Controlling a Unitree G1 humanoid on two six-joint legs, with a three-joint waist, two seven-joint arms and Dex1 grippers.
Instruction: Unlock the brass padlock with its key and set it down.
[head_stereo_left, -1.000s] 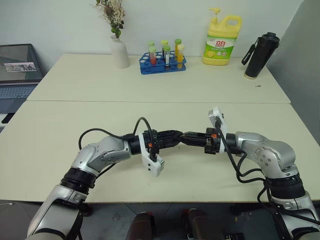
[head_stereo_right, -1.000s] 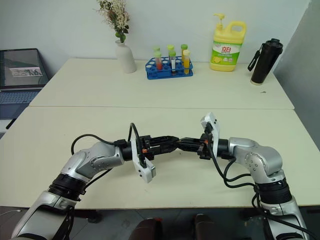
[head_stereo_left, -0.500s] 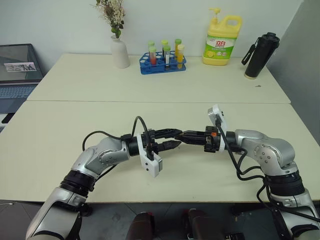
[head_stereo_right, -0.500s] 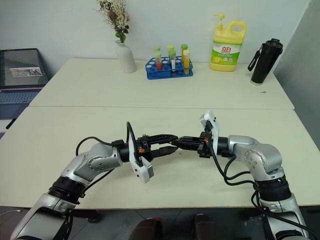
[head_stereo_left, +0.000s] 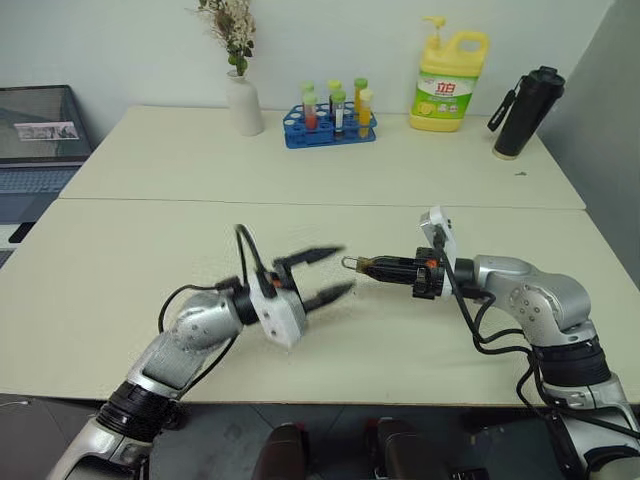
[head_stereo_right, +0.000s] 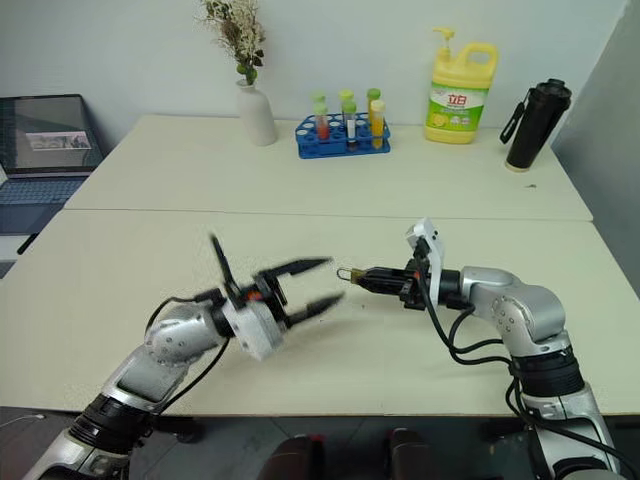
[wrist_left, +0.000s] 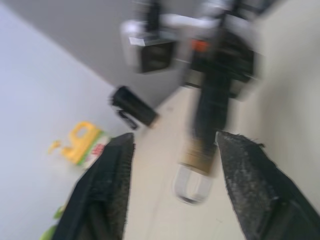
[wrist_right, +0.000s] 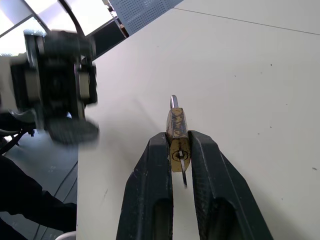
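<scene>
right hand pinches the brass padlock shackle-outward, steadying it; left hand, spread, sits just left.

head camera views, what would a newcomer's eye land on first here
The two grippers facing each other over the near table: the right gripper pinches the brass padlock, shackle poking out toward the left gripper, whose fingers stand open just apart from it. Next, the yellow detergent bottle and the test-tube rack at the far edge.
</scene>
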